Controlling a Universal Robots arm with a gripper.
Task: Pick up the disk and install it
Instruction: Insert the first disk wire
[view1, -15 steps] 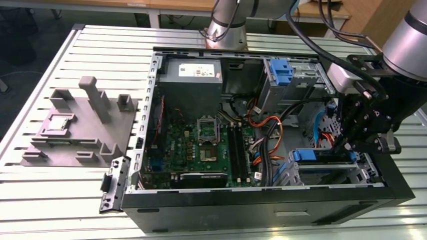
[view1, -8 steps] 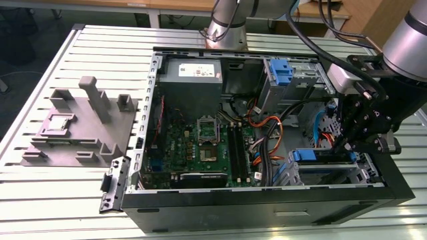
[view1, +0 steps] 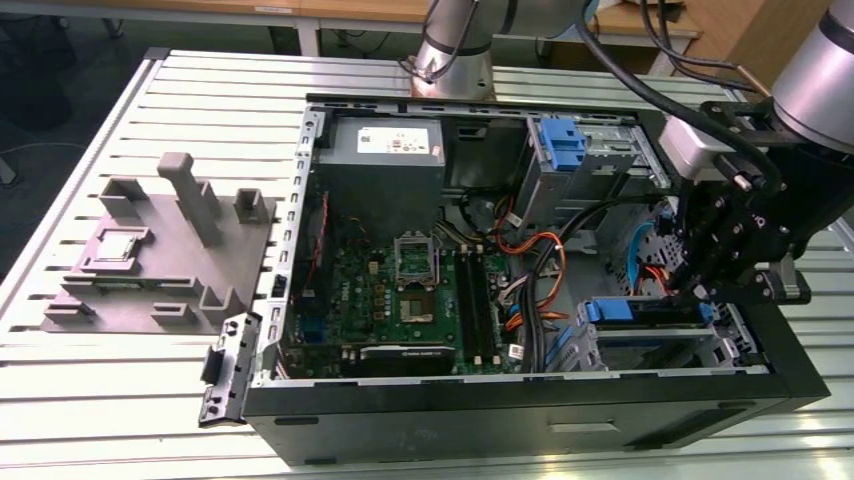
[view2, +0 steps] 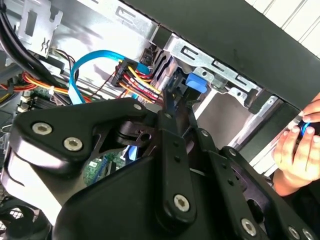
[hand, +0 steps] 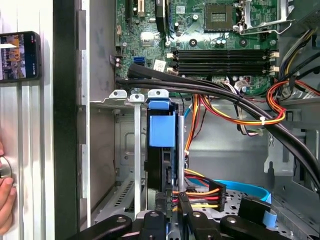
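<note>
i see the gripper (view1: 703, 285) down inside the open computer case (view1: 534, 420), at the drive cage (view1: 667, 335) in the case's front corner on the exterior view's right. in the first wrist view the disk (hand: 162, 131) stands edge-on in the cage slot, its blue rail toward the camera, and the gripper's jaws look narrow, closed on its near edge. i judge it a stiff, fairly heavy metal slab with slick faces and a fragile inside, so the hold belongs on the rigid edges or the plastic rails, not on the label face. the pads' contact itself is hidden behind the linkage, and the disk's far end is lost in the cage. a hand (view2: 295, 150) hovers outside the case wall.
</note>
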